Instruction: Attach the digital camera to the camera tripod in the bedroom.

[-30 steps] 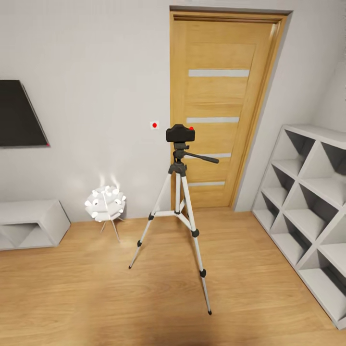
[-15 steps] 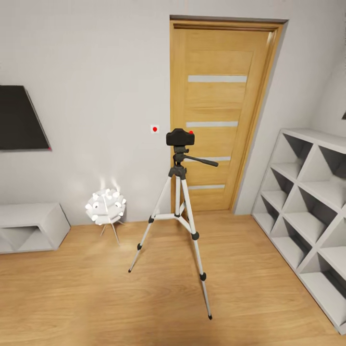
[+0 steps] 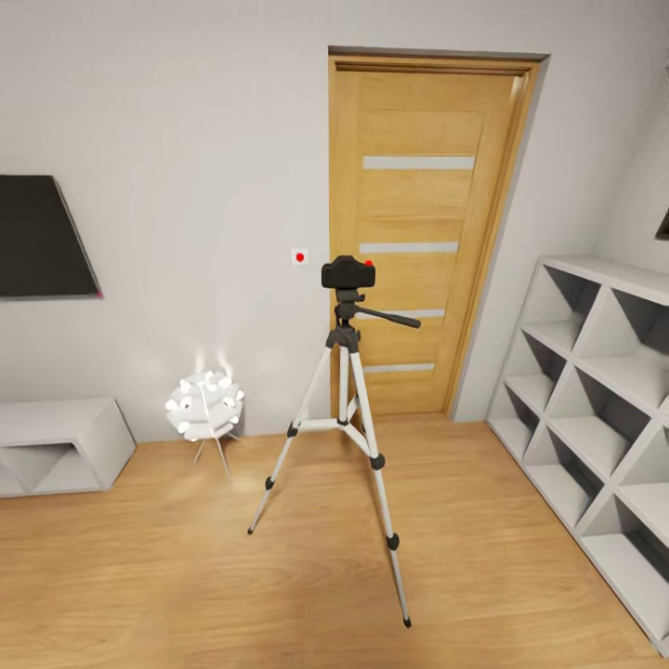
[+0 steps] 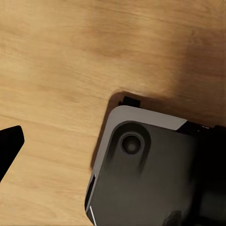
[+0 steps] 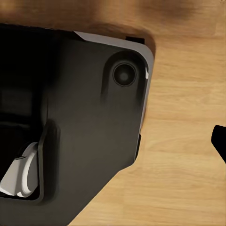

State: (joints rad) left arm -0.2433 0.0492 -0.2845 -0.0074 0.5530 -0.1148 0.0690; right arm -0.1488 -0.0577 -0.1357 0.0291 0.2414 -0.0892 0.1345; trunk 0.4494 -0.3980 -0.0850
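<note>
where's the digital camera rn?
Head view, center: the digital camera sits atop the camera tripod, in front of the wooden door, right of the white lamp.

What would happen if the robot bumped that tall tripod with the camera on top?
The camera tripod would probably tip easily: its legs are thin and long, and the digital camera sits high on its head, making it top-heavy. Its small feet on the smooth wood floor might also slide.

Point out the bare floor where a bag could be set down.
Free: plank floor between the camera tripod and the white cube shelves, and in front of the low grey cabinet. Crowded: between the flower-shaped lamp and the tripod's legs.
</note>
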